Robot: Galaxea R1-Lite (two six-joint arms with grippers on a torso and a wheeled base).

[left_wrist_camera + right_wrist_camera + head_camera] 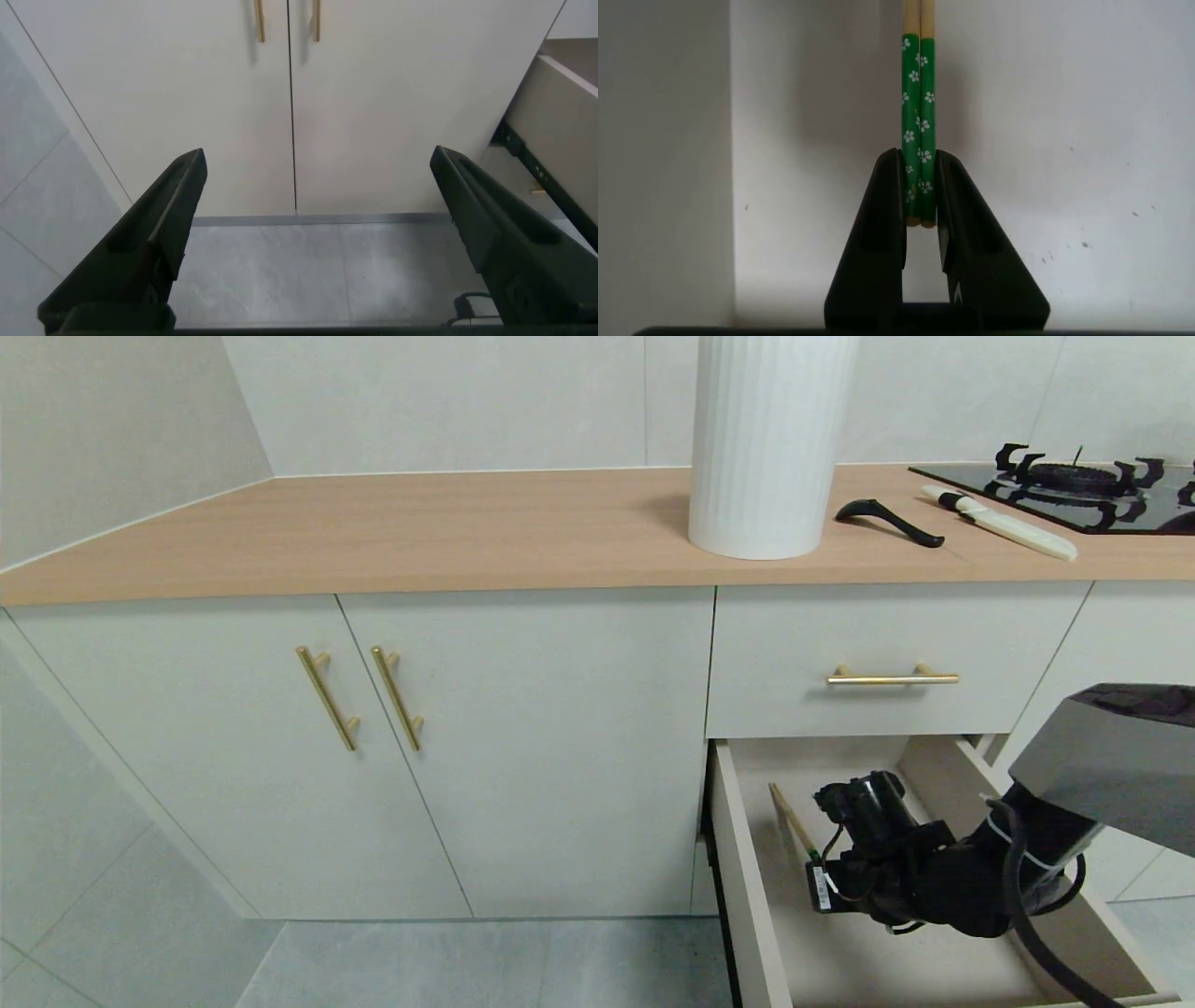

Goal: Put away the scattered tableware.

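Observation:
A pair of chopsticks (916, 121), wooden with green flowered ends, is clamped between the fingers of my right gripper (921, 210). In the head view that right gripper (822, 868) is down inside the open lower drawer (738, 859), with the chopsticks (792, 821) slanting along the drawer's left side. My left gripper (318, 233) hangs open and holds nothing, low in front of the cabinet doors above the floor. On the counter lie a black-handled utensil (887, 521) and a cream knife (1004, 523) with a black band.
A tall white ribbed container (767, 443) stands on the wooden counter (420, 527). A black gas hob (1074, 485) is at the far right. A shut drawer with a brass handle (892, 679) sits above the open one. Two cabinet doors (373, 747) are shut.

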